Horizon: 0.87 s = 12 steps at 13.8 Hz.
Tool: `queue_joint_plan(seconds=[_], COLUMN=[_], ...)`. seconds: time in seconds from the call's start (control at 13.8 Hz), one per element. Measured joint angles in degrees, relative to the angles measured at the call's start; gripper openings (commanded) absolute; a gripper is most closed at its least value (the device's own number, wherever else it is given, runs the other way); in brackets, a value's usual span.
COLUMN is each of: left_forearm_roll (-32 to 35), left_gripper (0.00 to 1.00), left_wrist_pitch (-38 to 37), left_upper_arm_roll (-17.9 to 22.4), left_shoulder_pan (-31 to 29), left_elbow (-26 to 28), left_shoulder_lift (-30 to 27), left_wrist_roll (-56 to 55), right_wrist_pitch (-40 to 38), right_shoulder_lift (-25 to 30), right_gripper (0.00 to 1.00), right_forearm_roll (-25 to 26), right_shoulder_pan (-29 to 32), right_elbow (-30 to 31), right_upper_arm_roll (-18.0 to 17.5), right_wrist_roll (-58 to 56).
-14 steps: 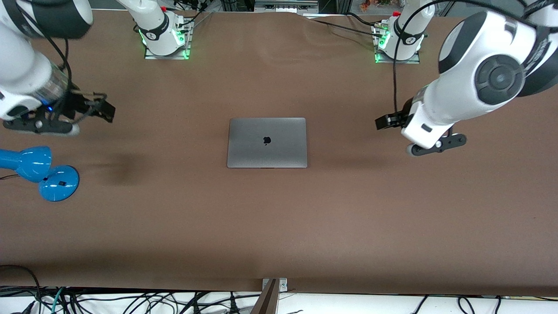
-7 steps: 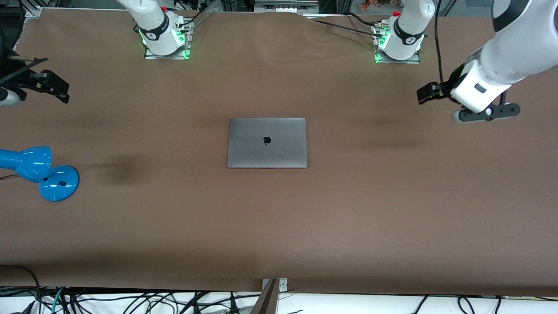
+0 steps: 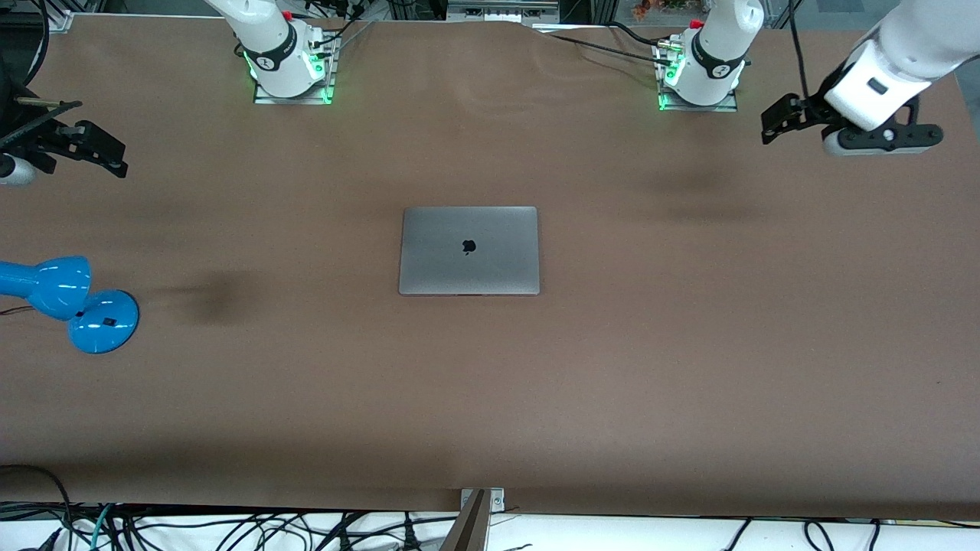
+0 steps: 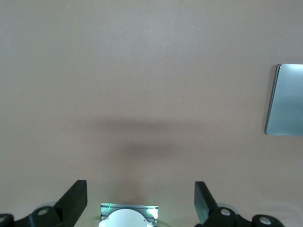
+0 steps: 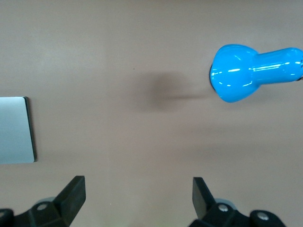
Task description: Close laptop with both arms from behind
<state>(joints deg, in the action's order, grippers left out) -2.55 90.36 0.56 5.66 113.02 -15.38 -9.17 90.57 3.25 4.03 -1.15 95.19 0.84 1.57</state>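
The laptop [image 3: 468, 250] lies shut and flat in the middle of the table, grey lid up with the dark logo showing. An edge of it also shows in the left wrist view [image 4: 286, 100] and in the right wrist view [image 5: 16, 129]. My left gripper [image 3: 772, 127] is open and empty, up in the air over the table near the left arm's base [image 3: 698, 73], well clear of the laptop. My right gripper [image 3: 113, 157] is open and empty, up over the right arm's end of the table. In the wrist views, both the left gripper [image 4: 140, 201] and the right gripper [image 5: 137, 194] have wide jaws with nothing between them.
A blue lamp [image 3: 69, 300] lies on the table at the right arm's end, nearer the front camera than my right gripper; it also shows in the right wrist view [image 5: 251, 72]. The right arm's base [image 3: 287, 65] glows green. Cables hang along the table's front edge.
Both arms have pulled away from the laptop, upward and toward their own ends of the table. The left gripper moved toward its base. The laptop has not moved.
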Motion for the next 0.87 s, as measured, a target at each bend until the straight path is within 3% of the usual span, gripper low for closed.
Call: queue_joint_plan(seconds=[0.14, 0.58, 0.87], left_forearm_roll=[0.00, 0.13, 0.13], left_gripper=[1.00, 1.00, 1.00], left_wrist_pitch=[-0.28, -5.22, -5.64], left_upper_arm_roll=[1.56, -0.86, -2.44], left_shoulder_pan=[0.86, 0.29, -0.41], left_elbow=[-2.03, -13.75, -15.64], left_shoulder_lift=[0.75, 10.79, 13.73], left_wrist_roll=[0.55, 0.38, -0.28], right_wrist_pitch=[0.02, 0.02, 0.02], right_shoulder_lift=[-0.07, -0.52, -0.65], right_gripper=[1.00, 1.00, 1.00], right_forearm_roll=[-0.40, -1.45, -1.51], right_shoulder_pan=[0.20, 0.27, 0.27], right_elbow=[0.00, -0.02, -0.02], right_upper_arm_roll=[0.00, 0.00, -0.03], right_wrist_roll=[0.00, -0.01, -0.01])
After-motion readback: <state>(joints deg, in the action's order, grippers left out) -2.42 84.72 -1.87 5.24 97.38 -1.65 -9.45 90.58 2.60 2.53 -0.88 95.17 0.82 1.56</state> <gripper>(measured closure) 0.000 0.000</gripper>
